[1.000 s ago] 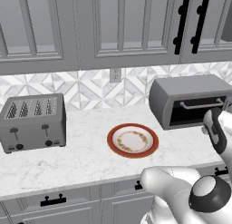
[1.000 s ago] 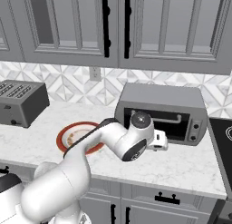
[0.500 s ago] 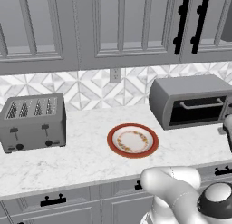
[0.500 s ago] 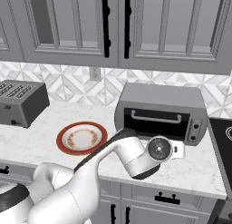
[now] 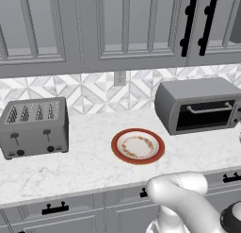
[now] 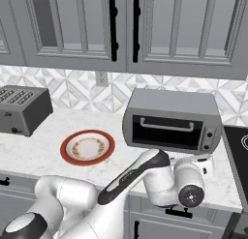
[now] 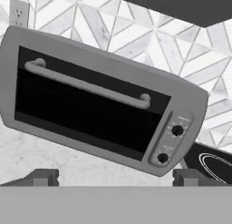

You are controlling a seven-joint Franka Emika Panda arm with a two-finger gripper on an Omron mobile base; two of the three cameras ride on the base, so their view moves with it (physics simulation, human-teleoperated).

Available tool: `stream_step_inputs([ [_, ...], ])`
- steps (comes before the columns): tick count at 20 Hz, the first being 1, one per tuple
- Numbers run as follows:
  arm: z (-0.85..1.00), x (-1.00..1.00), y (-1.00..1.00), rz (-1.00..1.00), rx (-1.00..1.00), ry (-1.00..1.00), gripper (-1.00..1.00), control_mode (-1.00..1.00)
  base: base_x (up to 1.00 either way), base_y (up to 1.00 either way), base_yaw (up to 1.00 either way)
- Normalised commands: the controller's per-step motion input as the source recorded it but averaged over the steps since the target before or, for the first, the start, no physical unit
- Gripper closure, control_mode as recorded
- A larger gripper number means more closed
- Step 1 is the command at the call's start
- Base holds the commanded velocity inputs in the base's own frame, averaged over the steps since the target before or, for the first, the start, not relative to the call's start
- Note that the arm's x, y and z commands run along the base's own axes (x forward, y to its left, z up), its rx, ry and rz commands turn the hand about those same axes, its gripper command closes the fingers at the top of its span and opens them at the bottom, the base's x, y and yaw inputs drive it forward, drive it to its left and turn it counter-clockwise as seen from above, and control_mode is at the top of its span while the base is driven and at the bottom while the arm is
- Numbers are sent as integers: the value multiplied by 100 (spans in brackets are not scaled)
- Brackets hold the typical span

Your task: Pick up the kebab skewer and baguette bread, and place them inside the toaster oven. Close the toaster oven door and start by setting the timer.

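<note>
Toaster oven [image 6: 170,120] stands on the tabletop [image 6: 34,148] against the backsplash, its door [image 7: 86,107] now shut; a second ago it was already shut. The gripper [image 7: 113,177] has drawn back from the front and faces it, fingers spread wide, holding nothing. A red-rimmed plate [image 6: 87,147] lies empty to its left.

Home kitchen, grey cabinets [image 5: 127,29], marble counter [image 5: 84,163], toaster [image 5: 34,127], toaster oven [image 6: 172,119]
</note>
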Motion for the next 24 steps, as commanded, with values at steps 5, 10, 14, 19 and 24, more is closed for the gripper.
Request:
stream_step_inputs([
  [5,3,-1,-8,1,-21,-26,-100,-100,0,0,0],
  [10,0,0,-17,3,-15,-3,-100,-100,0,0,0],
  [14,0,0,-3,1,-21,0,-100,-100,0,0,0],
  [19,0,22,-18,0,-24,0,-100,-100,0,0,0],
  [24,0,8,-1,0,-21,0,-100,-100,0,0,0],
])
